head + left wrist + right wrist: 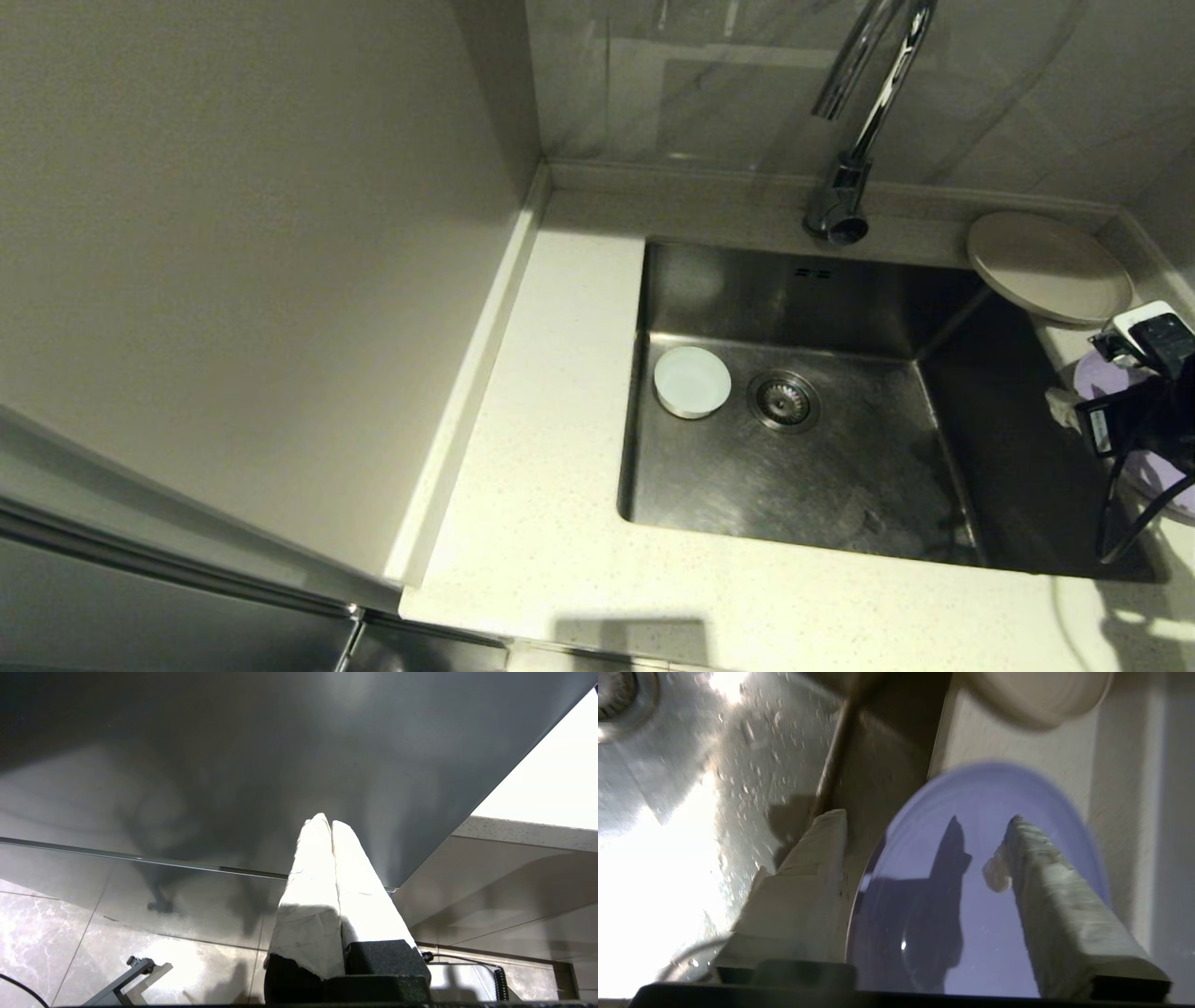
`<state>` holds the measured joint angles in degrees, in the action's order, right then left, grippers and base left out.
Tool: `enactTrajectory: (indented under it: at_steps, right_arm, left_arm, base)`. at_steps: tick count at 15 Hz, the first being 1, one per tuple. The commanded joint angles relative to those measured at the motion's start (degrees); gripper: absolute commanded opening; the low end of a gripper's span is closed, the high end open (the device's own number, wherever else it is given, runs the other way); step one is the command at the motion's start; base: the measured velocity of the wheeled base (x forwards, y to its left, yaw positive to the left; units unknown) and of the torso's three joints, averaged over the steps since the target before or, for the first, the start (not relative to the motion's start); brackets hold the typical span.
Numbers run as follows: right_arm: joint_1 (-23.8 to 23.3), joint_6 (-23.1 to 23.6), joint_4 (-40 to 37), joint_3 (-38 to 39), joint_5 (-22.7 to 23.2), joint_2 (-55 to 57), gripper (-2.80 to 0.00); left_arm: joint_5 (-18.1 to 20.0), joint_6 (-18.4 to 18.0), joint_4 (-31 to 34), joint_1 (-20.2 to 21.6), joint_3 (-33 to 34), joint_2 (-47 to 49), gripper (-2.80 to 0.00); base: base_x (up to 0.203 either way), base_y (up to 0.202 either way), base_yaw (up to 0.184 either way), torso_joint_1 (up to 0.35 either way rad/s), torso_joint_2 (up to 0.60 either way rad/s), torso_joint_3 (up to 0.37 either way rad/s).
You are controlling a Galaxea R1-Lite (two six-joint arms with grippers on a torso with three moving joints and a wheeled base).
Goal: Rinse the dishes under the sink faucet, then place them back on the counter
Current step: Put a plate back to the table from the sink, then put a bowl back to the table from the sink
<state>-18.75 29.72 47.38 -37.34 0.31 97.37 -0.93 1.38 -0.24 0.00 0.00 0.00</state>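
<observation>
Now our right gripper (924,826) is wide open over the lilac-purple round plate (971,896), which lies on the speckled off-white counter (523,523) at the right edge of the deep steel sink (840,485). We see the beige round plate (1046,266) behind it and the small white bowl (692,381) in the sink by the drain. Our left gripper (331,823) is squeezed closed, holding nothing, down low away from the counter

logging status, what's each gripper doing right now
Left gripper: shut, holding nothing, parked off the counter.
Right gripper: open, straddling the round lilac-purple plate's rim, not clamped.
</observation>
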Motion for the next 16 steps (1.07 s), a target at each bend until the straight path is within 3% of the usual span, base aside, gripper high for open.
enactTrajectory:
  at_steps: [1,4,7,10,16]
  right_arm:
    - [0.7,0.1,-1.6,-0.9,1.2,-5.5,0.0]
    - [4.1,-1.7,-4.4,-3.9,9.4,-14.7,0.0]
    - [10.0,-11.6,-7.1,-15.5,18.3,-22.2,0.0]
    - [13.6,-17.7,-28.1,-23.6,22.4,-28.0,0.0]
    - [14.3,-19.1,-68.4,-27.4,22.6,-30.6,0.0]
  left_arm:
    - [0.0,0.0,0.0,0.0,0.0,-0.1,-2.8]
    - [0.0,0.0,0.0,0.0,0.0,-0.1,-2.8]
    - [0.0,0.0,0.0,0.0,0.0,-0.1,-2.8]
    - [0.0,0.0,0.0,0.0,0.0,-0.1,-2.8]
    - [0.0,0.0,0.0,0.0,0.0,-0.1,-2.8]
  base:
    - [0.0,0.0,0.0,0.0,0.0,0.0]
    - [0.0,0.0,0.0,0.0,0.0,0.0]
    - [0.0,0.0,0.0,0.0,0.0,0.0]
    - [0.0,0.0,0.0,0.0,0.0,0.0]
    - [0.0,0.0,0.0,0.0,0.0,0.0]
